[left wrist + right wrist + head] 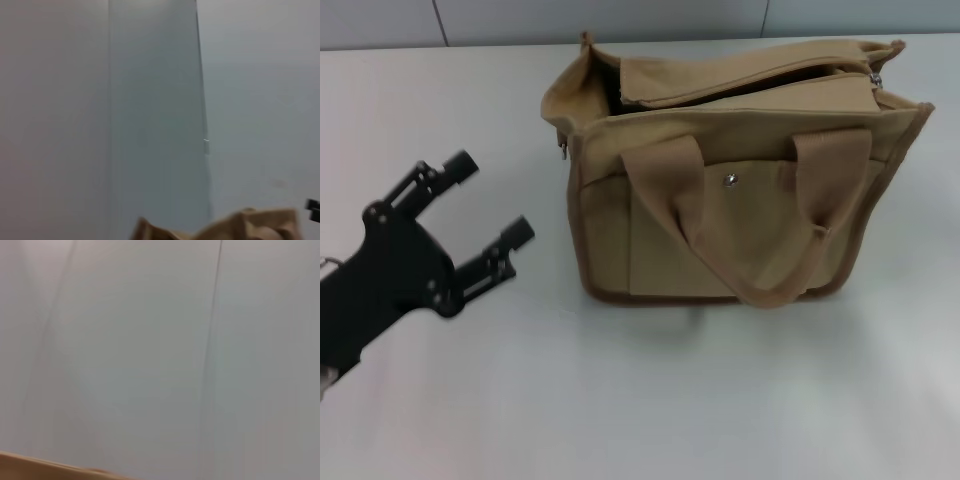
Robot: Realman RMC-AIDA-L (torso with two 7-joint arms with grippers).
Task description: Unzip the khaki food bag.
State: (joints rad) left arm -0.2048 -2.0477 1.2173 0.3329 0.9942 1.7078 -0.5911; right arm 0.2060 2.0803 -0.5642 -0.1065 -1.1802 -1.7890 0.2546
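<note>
One khaki food bag (pixel 720 190) stands upright on the white desk (pixel 640 400), right of centre and toward the far edge in the head view. Its top gapes along most of its length, with dark interior visible between the parted edges. The zipper pull (pixel 875 79) sits at the bag's right end. The near handle (pixel 740 215) droops down over the front pocket, and the silver snap (pixel 729 181) shows between its two straps. Brown piping runs along the bottom edge and corners. A small metal fitting (pixel 562 150) hangs at the bag's left end.

My left hand (pixel 490 205) hovers over the desk to the left of the bag, near it but not touching. Its two black fingers (pixel 510 240) are spread apart and point toward the bag's left end; they grasp nothing.

My right hand appears only as a tip at the right edge of the left wrist view. The right wrist view shows only the pale wall and a sliver of tan fabric (pixel 45 471) at the frame edge.

The left wrist view shows the wall and a bit of the bag's tan canvas (pixel 235 227) at the frame's edge.
</note>
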